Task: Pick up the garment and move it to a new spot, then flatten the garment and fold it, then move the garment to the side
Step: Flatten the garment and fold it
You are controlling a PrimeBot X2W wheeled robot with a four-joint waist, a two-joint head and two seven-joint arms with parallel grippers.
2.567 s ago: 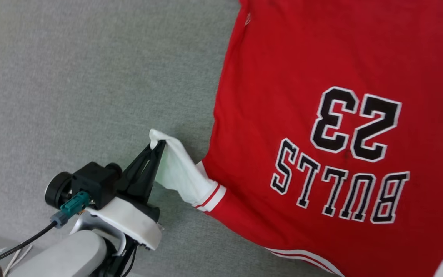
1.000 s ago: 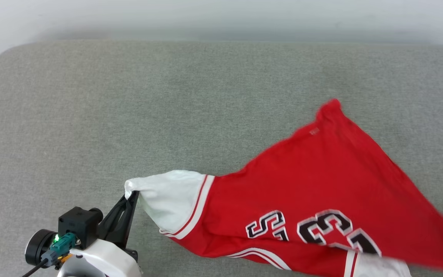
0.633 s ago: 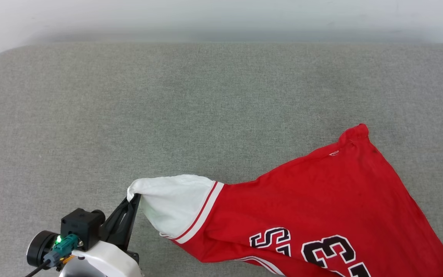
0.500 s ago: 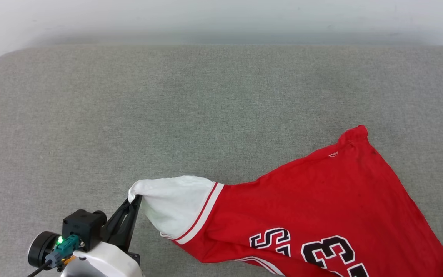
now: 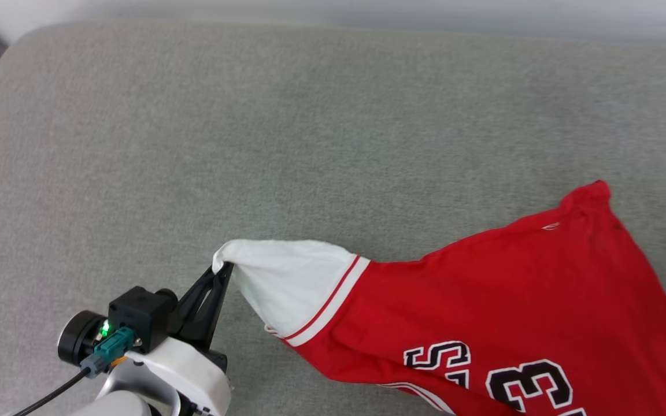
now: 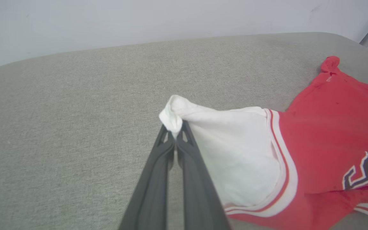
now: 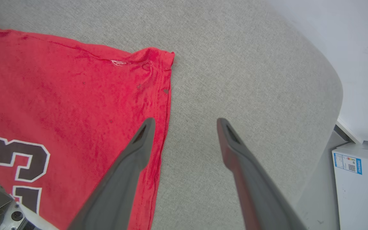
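Red jersey (image 5: 512,300) part-spread on grey cushion (image 5: 194,144), 4 o'clock in head view. Left gripper (image 5: 224,267) clenched on white sleeve (image 5: 292,277) tip, likely to pull flat. Right gripper (image 7: 186,120) jaws wide, empty, over hem at 3 o'clock.

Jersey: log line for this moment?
jersey: unfolded, on cushion | left gripper: shut on its sleeve | right gripper: open, empty
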